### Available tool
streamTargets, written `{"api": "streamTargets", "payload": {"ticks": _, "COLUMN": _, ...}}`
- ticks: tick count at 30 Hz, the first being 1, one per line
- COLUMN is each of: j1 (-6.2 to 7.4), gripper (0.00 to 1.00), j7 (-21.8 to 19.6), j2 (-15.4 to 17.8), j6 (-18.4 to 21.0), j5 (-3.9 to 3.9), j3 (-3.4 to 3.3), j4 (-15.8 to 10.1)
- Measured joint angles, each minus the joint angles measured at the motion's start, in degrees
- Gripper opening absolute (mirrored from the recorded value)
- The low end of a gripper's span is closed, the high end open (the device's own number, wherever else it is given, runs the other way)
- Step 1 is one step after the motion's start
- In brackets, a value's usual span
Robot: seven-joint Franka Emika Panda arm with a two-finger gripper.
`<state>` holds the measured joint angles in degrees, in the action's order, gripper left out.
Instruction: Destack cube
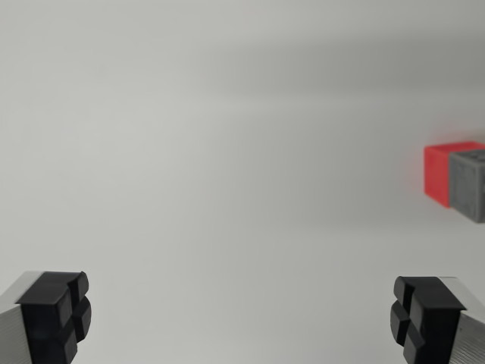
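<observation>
At far right, grey cube (473, 186) beside red cube (441, 173), tool (241, 318) wide and empty: approach step, needing rightward travel.

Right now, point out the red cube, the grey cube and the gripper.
red cube (437, 174): wrist view, its left face.
grey cube (470, 186): wrist view, its front face.
gripper (241, 315): wrist view, midway between the open fingers.

Wrist view, downward over table (227, 152)

No readable text or markings.
</observation>
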<state>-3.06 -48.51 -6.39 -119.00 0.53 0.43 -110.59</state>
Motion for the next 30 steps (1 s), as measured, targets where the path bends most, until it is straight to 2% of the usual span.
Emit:
{"api": "streamTargets", "payload": {"ticks": 17, "j1": -0.02, "gripper": 1.00, "j7": 0.09, "j2": -0.02, "j6": 0.00, "j5": 0.00, "j3": -0.04, "j4": -0.01}}
{"api": "streamTargets", "payload": {"ticks": 30, "j1": -0.59, "gripper": 1.00, "j7": 1.78, "j2": -0.09, "j6": -0.60, "j5": 0.00, "j3": -0.68, "j4": -0.80}}
